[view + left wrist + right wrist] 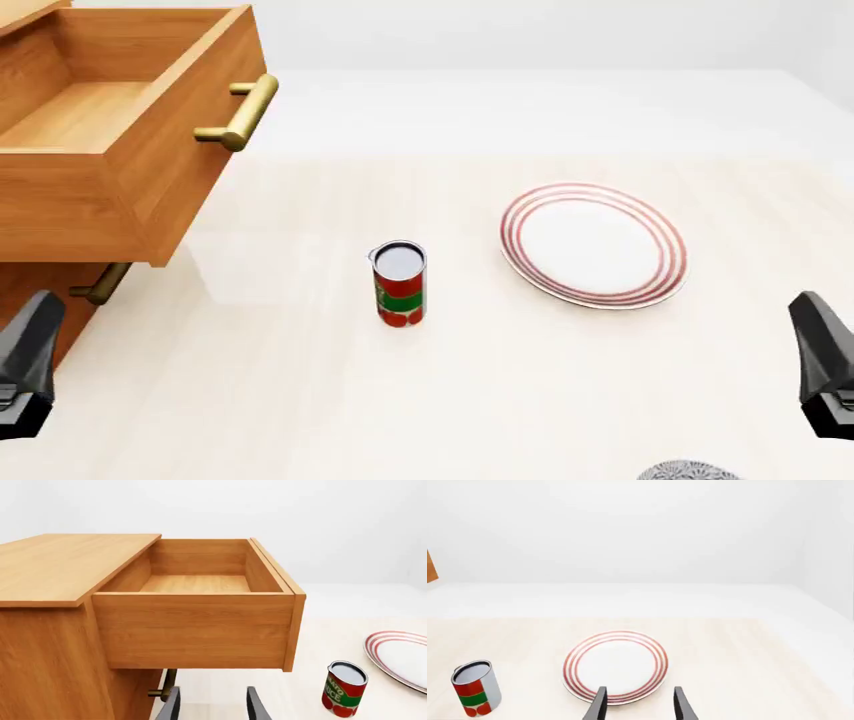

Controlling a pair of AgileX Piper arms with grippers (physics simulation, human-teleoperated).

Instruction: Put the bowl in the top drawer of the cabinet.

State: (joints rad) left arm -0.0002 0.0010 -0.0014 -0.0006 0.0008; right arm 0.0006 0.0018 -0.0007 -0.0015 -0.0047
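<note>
Drawer open, bowl at your near counter edge.
Your top drawer point(120, 130) stands pulled out of the cabinet point(47, 645), brass handle point(240, 112) facing the counter point(267, 400). Bowl point(687, 471) shows only as a patterned sliver at the near edge, toward your right side. Tomato can point(399, 284) stands upright mid-counter; red-ringed plate point(594, 245) lies well apart to its right. Left gripper point(212, 707) and right gripper point(639, 707): jaws parted, holding nothing.

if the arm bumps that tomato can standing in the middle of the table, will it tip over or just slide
The tomato can stands upright and is taller than it is wide, so a high bump would probably tip it. On its side it would likely roll. A low push might just slide it across the smooth table.
</note>
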